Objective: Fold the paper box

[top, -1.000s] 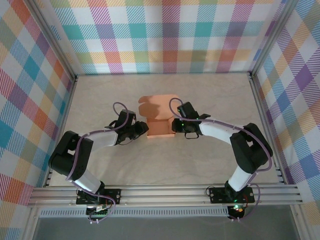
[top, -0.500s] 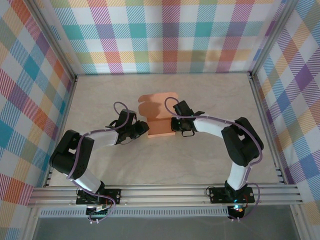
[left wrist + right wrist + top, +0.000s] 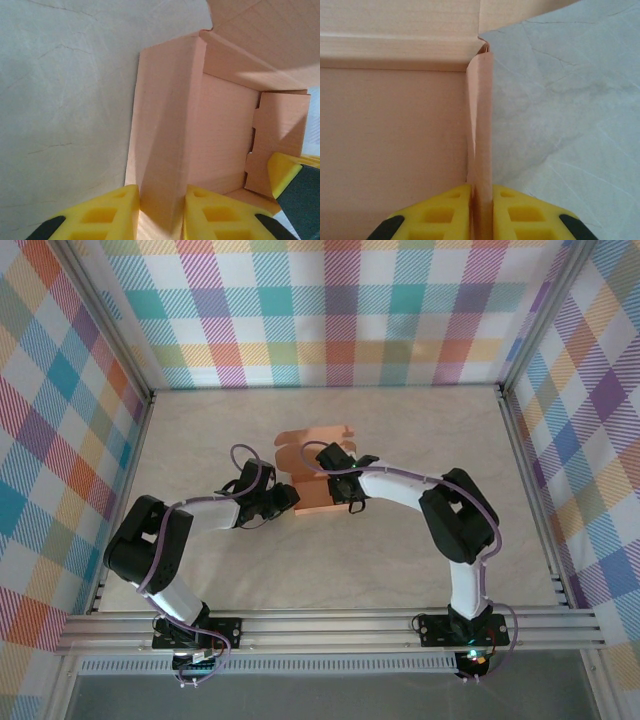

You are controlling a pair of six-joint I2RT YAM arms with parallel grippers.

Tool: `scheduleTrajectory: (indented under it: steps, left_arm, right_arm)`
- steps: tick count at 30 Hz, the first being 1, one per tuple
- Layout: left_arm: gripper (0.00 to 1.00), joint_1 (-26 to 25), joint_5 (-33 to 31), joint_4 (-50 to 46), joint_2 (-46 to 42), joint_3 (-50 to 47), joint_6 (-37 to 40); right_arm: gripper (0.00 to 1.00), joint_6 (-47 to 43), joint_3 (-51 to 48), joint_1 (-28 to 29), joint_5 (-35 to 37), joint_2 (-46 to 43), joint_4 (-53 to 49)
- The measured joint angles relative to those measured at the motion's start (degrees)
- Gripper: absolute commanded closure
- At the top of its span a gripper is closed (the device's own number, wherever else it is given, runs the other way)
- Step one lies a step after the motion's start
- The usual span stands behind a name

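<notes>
Where the paper box lies: the paper box [image 3: 318,502] is seen near the middle of the bench [image 3: 420,430], well apart from all four edges, half formed, with its floor flat on the surface.
Box edges: the left and right walls are raised upright, and a far flap with cut-outs is tilted up toward the far edge.
Left gripper: the left gripper [image 3: 291,501] is clamped on the left wall, which is pinched between its yellow fingers [image 3: 112,212].
Right gripper: the right gripper [image 3: 336,480] is clamped on the thin right wall, with the card squeezed between its yellow pads [image 3: 512,207] and bare bench just outside it.
Open room: bare surface is seen beyond the box toward the far, left and right edges; the near stretch is crossed by both arms.
Surround: checked panels [image 3: 330,310] are set along the left, far and right edges.
</notes>
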Motion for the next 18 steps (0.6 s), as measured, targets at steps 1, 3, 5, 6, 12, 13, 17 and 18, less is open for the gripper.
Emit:
scheduleTrajectory:
  steps: [1,3,5,6,12,13,17,18]
  left_arm:
    - [0.74,0.0,0.0,-0.07,0.04,0.07,0.0]
    - [0.74,-0.02,0.04,-0.15,0.09,0.09,0.02]
    - [0.74,-0.09,0.0,-0.22,0.11,0.09,0.0]
    - [0.74,-0.11,0.0,-0.22,0.11,0.09,0.0]
    - [0.73,-0.42,0.13,-0.48,0.13,0.09,0.0]
    - [0.73,-0.39,0.13,-0.52,0.15,0.09,0.0]
    - [0.74,-0.42,0.13,-0.59,0.2,0.09,0.0]
    - [0.73,-0.42,0.09,-0.68,0.2,0.09,0.0]
  right_arm:
    - [0.8,-0.15,0.81,0.24,0.76,0.52,-0.9]
    - [0.78,-0.42,2.34,0.7,2.16,1.57,-2.51]
    - [0.8,-0.68,3.34,0.96,3.19,2.45,-3.8]
    - [0.83,-0.79,3.69,1.14,3.65,2.84,-4.37]
    - [1.0,-0.96,5.92,1.55,6.12,4.13,-6.62]
    - [1.0,-0.92,6.23,1.68,6.64,4.33,-6.97]
    - [0.75,-0.17,7.19,2.49,8.87,5.11,-8.5]
    - [0.75,-0.28,7.23,2.6,9.44,5.18,-8.9]
